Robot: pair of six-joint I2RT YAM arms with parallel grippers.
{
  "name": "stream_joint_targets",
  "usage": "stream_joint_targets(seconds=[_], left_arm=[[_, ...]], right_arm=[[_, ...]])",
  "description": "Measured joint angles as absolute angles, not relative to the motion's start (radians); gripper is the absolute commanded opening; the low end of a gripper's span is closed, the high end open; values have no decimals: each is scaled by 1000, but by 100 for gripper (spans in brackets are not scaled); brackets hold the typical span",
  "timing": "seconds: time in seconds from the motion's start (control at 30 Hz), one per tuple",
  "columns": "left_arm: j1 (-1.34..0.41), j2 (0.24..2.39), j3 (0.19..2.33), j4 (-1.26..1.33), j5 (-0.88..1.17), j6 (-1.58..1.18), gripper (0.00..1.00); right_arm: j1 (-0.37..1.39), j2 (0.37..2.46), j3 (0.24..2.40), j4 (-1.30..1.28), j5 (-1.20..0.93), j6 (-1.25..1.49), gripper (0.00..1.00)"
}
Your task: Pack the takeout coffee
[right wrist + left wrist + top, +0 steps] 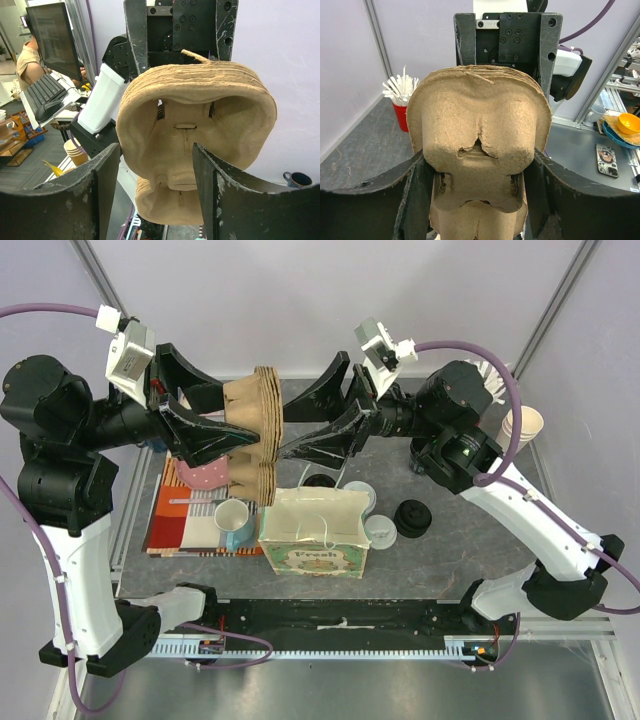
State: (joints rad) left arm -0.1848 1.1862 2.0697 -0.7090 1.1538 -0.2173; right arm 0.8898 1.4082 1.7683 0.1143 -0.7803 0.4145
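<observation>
**Above the tabletop: carriers aloft, coffee not yet packed**

Over the middle of the tabletop, both arms meet at a stack of pulp carriers, held edge-up well above everything else.

- Left hand: clamped on the stack. Its wrist view shows a finger pressed against each side of the pulp.
- Right hand: fingers apart, tips at the facing side of the stack. Its wrist view shows one finger against the pulp and a gap at the other, so I see no pinch there yet.

Progress, as I judge it: early.
- The paper bag stands open at the near side, under the stack. I see nothing in it.
- The takeout coffee cups, white lids on, sit on the tabletop just beside the bag's right edge, one partly behind it. Neither is in a carrier or in the bag.
- What looks left to do: free one carrier from the stack, seat the cups in it, and load the bag.

Around:
- A loose black lid lies just right of the lidded cups.
- A black cup stands behind the bag.
- A lidless pale cup sits at the bag's left, on a striped mat.
- Spare paper cups are stacked at the far right.
- A red cup of straws shows in the left wrist view.

In the way: the bag's tall walls crowd the lidded cups, and the black lid lies close on their other side.
</observation>
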Motion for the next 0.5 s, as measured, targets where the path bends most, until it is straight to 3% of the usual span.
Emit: stream_joint_targets(seconds=[0.2, 0.43, 0.5], left_arm=[[-184, 1187, 2070, -709, 1150, -216, 2], [-184, 1189, 2070, -709, 1148, -215, 2], [-184, 1190, 2070, -709, 1149, -215, 2]], right_arm=[[895, 1415, 1771, 120, -788, 427, 42], [902, 1412, 1776, 108, -792, 408, 41], [902, 1408, 1777, 95, -792, 392, 45]])
